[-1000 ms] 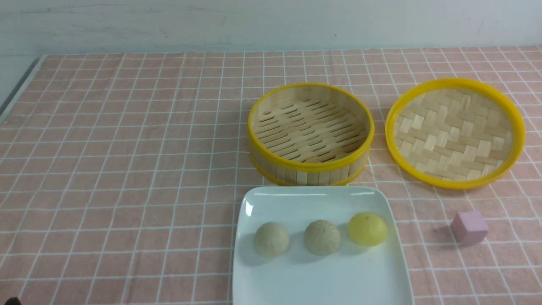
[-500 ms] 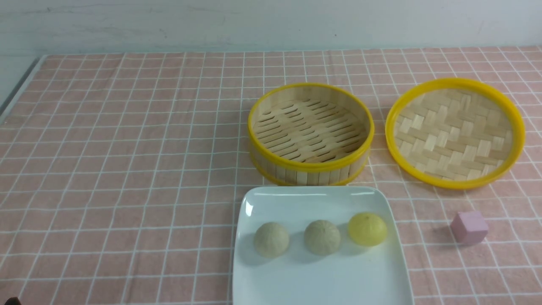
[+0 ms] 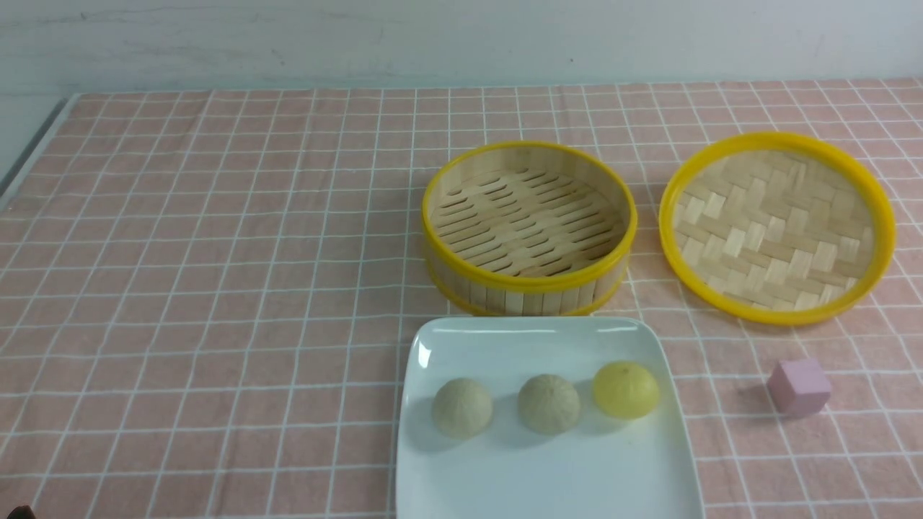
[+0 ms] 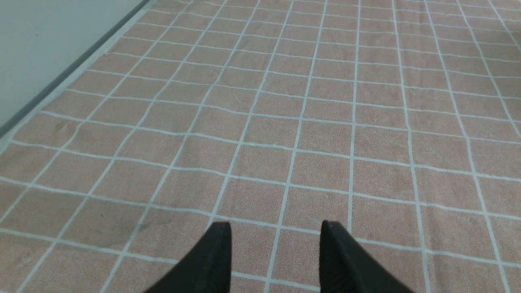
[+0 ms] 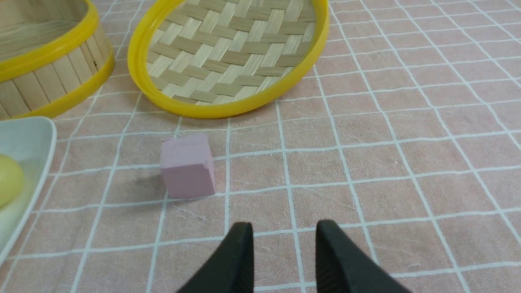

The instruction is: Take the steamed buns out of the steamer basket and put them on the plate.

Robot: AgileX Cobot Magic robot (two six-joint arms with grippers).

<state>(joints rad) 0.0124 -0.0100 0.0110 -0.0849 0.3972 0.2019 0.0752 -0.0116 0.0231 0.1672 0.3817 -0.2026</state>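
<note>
Two pale steamed buns (image 3: 462, 408) (image 3: 549, 404) lie side by side on the white plate (image 3: 505, 339), with a bright yellow bun (image 3: 626, 390) to their right. The steamer basket (image 3: 529, 225) stands just behind the plate and holds nothing. Neither arm shows in the front view. My left gripper (image 4: 274, 226) is open over bare checked cloth, far from the plate. My right gripper (image 5: 285, 226) is open too, with nothing between its fingers, hovering near a pink cube (image 5: 187, 166); the plate's corner (image 5: 36, 130) and the yellow bun's edge (image 5: 8, 179) show at that view's side.
The flat woven lid (image 3: 776, 227) lies right of the basket, also seen in the right wrist view as the lid (image 5: 230, 53). The pink cube (image 3: 799, 387) sits right of the plate. A pink checked cloth (image 3: 216, 288) covers the table; the table's edge (image 4: 61, 81) runs along the far left.
The lid has shifted very slightly; otherwise the buns, plate and basket stay where they were.
</note>
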